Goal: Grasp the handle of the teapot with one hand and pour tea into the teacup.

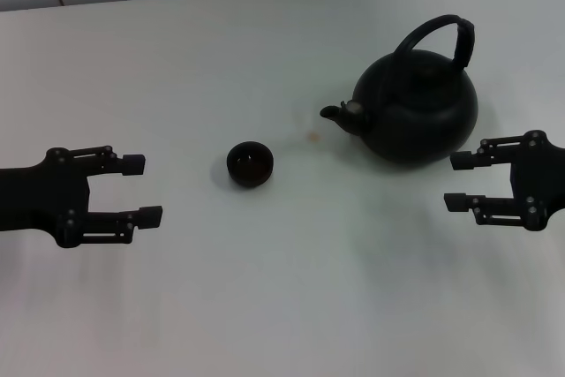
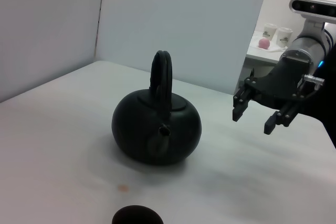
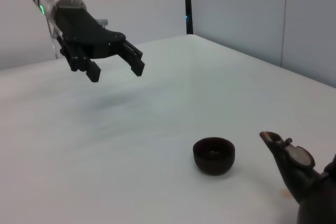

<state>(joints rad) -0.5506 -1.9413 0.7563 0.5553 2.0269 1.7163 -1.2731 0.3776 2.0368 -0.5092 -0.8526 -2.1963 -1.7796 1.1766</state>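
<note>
Teapot point(image 1: 417, 115) sits upright at the back right of the white table point(image 1: 291, 306), spout aimed at the teacup point(image 1: 250, 164) just beside it. Nearer the camera, left gripper point(image 1: 140, 189) hangs well left of the cup, fingers spread, holding nothing. Right gripper point(image 1: 461, 182) is spread too, just beside the pot, handle point(image 1: 441, 37) untouched

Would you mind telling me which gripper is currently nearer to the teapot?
The right. The right gripper is open just beside the teapot, on its side away from the spout. The left gripper, also open, is far off beyond the teacup.
</note>
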